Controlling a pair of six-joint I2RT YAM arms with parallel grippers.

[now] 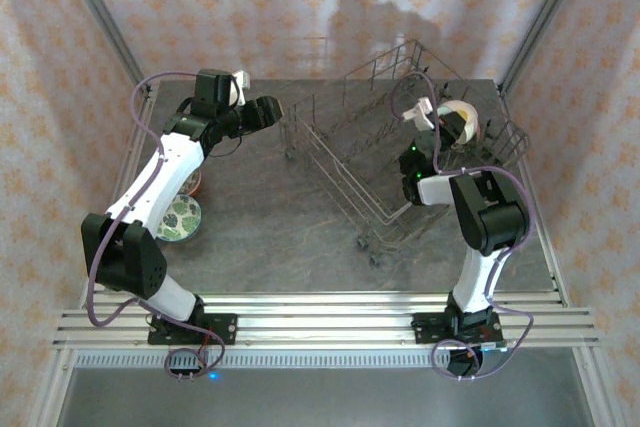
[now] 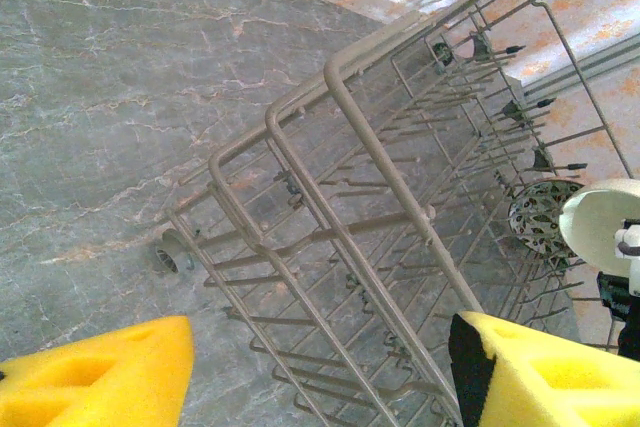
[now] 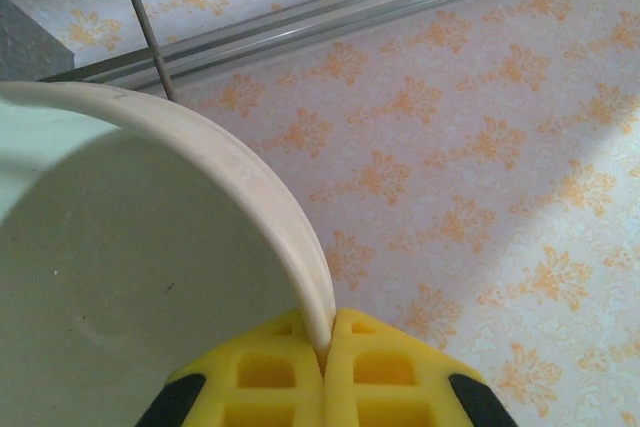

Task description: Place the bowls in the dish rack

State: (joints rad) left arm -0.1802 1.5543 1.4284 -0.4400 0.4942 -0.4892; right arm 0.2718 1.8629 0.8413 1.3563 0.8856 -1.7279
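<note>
On your left, a green-patterned bowl (image 1: 180, 218) sits on the table (image 1: 280, 237). Your left gripper (image 2: 320, 375) hangs with fingers wide apart and nothing between them, facing the dish rack (image 1: 395, 162). Your right gripper (image 3: 325, 352) pinches the rim of a white bowl (image 3: 120, 267) above the rack's right side.

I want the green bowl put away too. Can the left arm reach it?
Probably yes. The green bowl lies uncovered on the table beside the left arm, and the left gripper is open and empty, though aimed away.
</note>
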